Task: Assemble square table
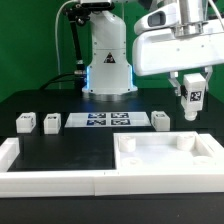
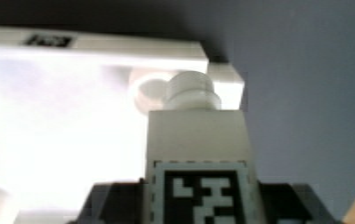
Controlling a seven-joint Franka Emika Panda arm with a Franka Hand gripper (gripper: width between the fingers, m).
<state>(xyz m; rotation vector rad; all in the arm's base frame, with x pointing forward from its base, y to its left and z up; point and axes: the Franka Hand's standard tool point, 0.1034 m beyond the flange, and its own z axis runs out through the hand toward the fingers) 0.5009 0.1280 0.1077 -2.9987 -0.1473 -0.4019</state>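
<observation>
The square table's top, a large white panel (image 1: 165,160) with a raised rim, lies at the exterior view's lower right. My gripper (image 1: 190,86) is shut on one white tagged leg (image 1: 191,96) and holds it upright, a little above the panel's far right corner. In the wrist view the held leg (image 2: 200,140) runs out from my gripper (image 2: 200,206), and its rounded tip is over a corner of the panel (image 2: 67,100), which carries a small tag (image 2: 49,40). Three more legs lie on the table: two at the left (image 1: 25,122) (image 1: 50,122), one behind the panel (image 1: 160,119).
The marker board (image 1: 105,120) lies flat in front of the robot's base (image 1: 108,65). A long low white wall (image 1: 45,172) edges the black surface along the front, left of the panel.
</observation>
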